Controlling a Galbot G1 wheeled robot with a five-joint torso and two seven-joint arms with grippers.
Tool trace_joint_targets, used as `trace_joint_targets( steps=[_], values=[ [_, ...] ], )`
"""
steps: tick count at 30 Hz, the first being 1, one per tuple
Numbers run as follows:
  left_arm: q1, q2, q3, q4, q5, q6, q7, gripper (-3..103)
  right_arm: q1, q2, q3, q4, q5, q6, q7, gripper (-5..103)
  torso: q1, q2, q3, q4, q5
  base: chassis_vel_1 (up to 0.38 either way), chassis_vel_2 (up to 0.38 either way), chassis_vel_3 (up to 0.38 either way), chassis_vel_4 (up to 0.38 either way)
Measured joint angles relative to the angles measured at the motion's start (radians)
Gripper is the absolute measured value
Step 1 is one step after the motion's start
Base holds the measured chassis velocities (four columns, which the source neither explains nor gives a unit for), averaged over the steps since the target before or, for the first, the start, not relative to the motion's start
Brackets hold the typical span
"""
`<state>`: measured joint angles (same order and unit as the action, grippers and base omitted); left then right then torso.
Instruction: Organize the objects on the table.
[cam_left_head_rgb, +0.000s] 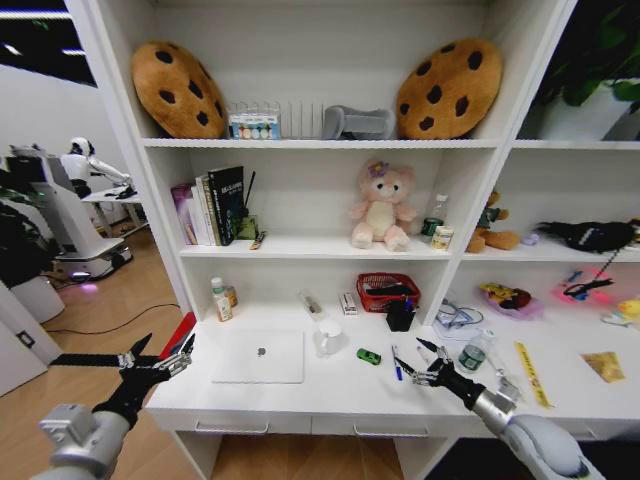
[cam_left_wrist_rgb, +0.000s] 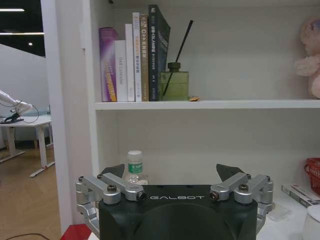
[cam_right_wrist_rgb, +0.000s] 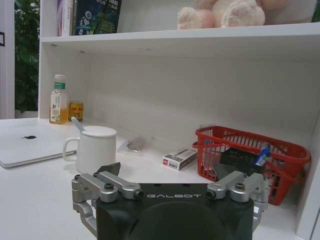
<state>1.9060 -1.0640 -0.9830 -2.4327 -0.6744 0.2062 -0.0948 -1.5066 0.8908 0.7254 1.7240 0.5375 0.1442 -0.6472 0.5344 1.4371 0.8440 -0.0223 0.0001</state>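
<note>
Meanwhile the laptop (cam_left_head_rgb: 259, 357) lies flat on the desk (cam_left_head_rgb: 330, 400), the green oval item (cam_left_head_rgb: 369, 356) and blue pen (cam_left_head_rgb: 397, 366) just right of it. Both tools gape wide and empty — left tool (cam_left_head_rgb: 176, 352) off the desk's left end, right tool (cam_left_head_rgb: 424, 362) above the pen.

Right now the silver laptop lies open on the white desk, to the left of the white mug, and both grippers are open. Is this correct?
Not quite: the laptop lies closed, lid down with the logo up, as the head view shows. The rest holds: it is on the desk, left of the mug, and the left gripper and right gripper are both open.
</note>
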Motion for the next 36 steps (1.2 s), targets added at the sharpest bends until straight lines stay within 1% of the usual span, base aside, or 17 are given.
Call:
trace_joint_targets(
  steps=[1, 2, 3, 5, 6, 8, 11, 12, 13, 16, 18, 19, 21, 22, 24, 29, 36],
  values=[
    [0.000, 0.000, 0.000, 0.000, 0.000, 0.000, 0.001, 100, 0.033, -0.009, -0.032, -0.026, 0.007, -0.004, -0.012, 100, 0.000, 0.000, 0.000, 0.0004, 0.0005, -0.233, -0.172, 0.197, 0.141],
    [0.000, 0.000, 0.000, 0.000, 0.000, 0.000, 0.001, 100, 0.033, -0.009, -0.032, -0.026, 0.007, -0.004, -0.012, 100, 0.000, 0.000, 0.000, 0.0004, 0.0005, -0.233, -0.172, 0.197, 0.141],
    [0.000, 0.000, 0.000, 0.000, 0.000, 0.000, 0.000, 100, 0.058, -0.015, -0.057, -0.043, 0.013, -0.013, -0.023, 100, 0.000, 0.000, 0.000, 0.0012, 0.0004, -0.064, -0.172, 0.197, 0.133],
    [0.000, 0.000, 0.000, 0.000, 0.000, 0.000, 0.001, 100, 0.120, -0.031, -0.122, -0.081, 0.034, -0.042, -0.044, 100, 0.000, 0.000, 0.000, 0.0008, 0.0001, -0.053, -0.125, 0.081, 0.100],
    [0.000, 0.000, 0.000, 0.000, 0.000, 0.000, 0.001, 100, 0.120, -0.031, -0.122, -0.081, 0.034, -0.042, -0.044, 100, 0.000, 0.000, 0.000, 0.0008, 0.0001, -0.042, -0.125, 0.043, 0.068],
    [0.000, 0.000, 0.000, 0.000, 0.000, 0.000, 0.001, 100, 0.194, -0.046, -0.199, -0.120, 0.053, -0.066, -0.083, 100, 0.000, 0.000, 0.000, 0.0003, 0.0000, -0.002, -0.036, 0.022, 0.007],
    [0.000, 0.000, 0.000, 0.000, 0.000, 0.000, 0.000, 100, 0.239, -0.055, -0.250, -0.141, 0.054, -0.061, -0.107, 100, 0.000, 0.000, 0.000, 0.0012, -0.0007, 0.014, 0.017, -0.010, -0.009],
    [0.000, 0.000, 0.000, 0.000, 0.000, 0.000, 0.000, 100, 0.267, -0.060, -0.289, -0.154, 0.054, -0.055, -0.114, 100, 0.000, 0.000, 0.000, 0.0010, -0.0005, 0.036, 0.070, -0.026, -0.030],
    [0.000, 0.000, 0.000, 0.000, 0.000, 0.000, 0.000, 100, 0.267, -0.060, -0.289, -0.154, 0.054, -0.055, -0.114, 100, 0.000, 0.000, 0.000, 0.0010, -0.0005, 0.036, 0.070, -0.026, -0.030],
    [0.000, 0.000, 0.000, 0.000, 0.000, 0.000, 0.000, 100, 0.319, -0.059, -0.343, -0.179, 0.039, -0.049, -0.120, 100, 0.000, 0.000, 0.000, 0.0009, -0.0006, 0.012, 0.023, -0.008, -0.008],
    [0.000, 0.000, 0.000, 0.000, 0.000, 0.000, 0.000, 100, 0.377, -0.051, -0.411, -0.211, 0.016, -0.043, -0.127, 100, 0.000, 0.000, 0.000, 0.0008, -0.0003, 0.000, 0.000, 0.000, 0.000],
    [0.000, 0.000, 0.000, 0.000, 0.000, 0.000, 0.000, 100, 0.377, -0.051, -0.411, -0.211, 0.016, -0.043, -0.127, 100, 0.000, 0.000, 0.000, 0.0008, -0.0003, 0.000, 0.000, 0.000, 0.000],
    [0.000, 0.000, 0.000, 0.000, 0.000, 0.000, 0.000, 100, 0.438, -0.041, -0.481, -0.258, -0.007, -0.038, -0.129, 100, 0.000, 0.000, 0.000, 0.0008, 0.0000, 0.000, 0.000, 0.000, 0.000],
    [0.000, 0.000, 0.000, 0.000, 0.000, 0.000, 0.000, 100, 0.438, -0.041, -0.481, -0.258, -0.007, -0.038, -0.129, 100, 0.000, 0.000, 0.000, 0.0008, 0.0000, 0.000, 0.000, 0.000, 0.000],
    [0.000, 0.000, 0.000, 0.000, 0.000, 0.000, 0.000, 100, 0.489, -0.033, -0.539, -0.307, -0.025, -0.032, -0.135, 100, 0.000, 0.000, 0.000, 0.0007, 0.0000, 0.000, 0.000, 0.000, 0.000],
    [0.000, 0.000, 0.000, 0.000, 0.000, 0.000, 0.000, 100, 0.539, -0.022, -0.600, -0.355, -0.034, -0.029, -0.140, 100, 0.000, 0.000, 0.000, 0.0007, -0.0002, 0.000, 0.000, 0.000, 0.000],
    [0.000, 0.000, 0.000, 0.000, 0.000, 0.000, 0.000, 100, 0.572, -0.007, -0.639, -0.382, -0.029, -0.041, -0.138, 100, 0.000, 0.000, 0.000, 0.0007, -0.0001, 0.000, 0.000, 0.000, 0.000]
  ],
)
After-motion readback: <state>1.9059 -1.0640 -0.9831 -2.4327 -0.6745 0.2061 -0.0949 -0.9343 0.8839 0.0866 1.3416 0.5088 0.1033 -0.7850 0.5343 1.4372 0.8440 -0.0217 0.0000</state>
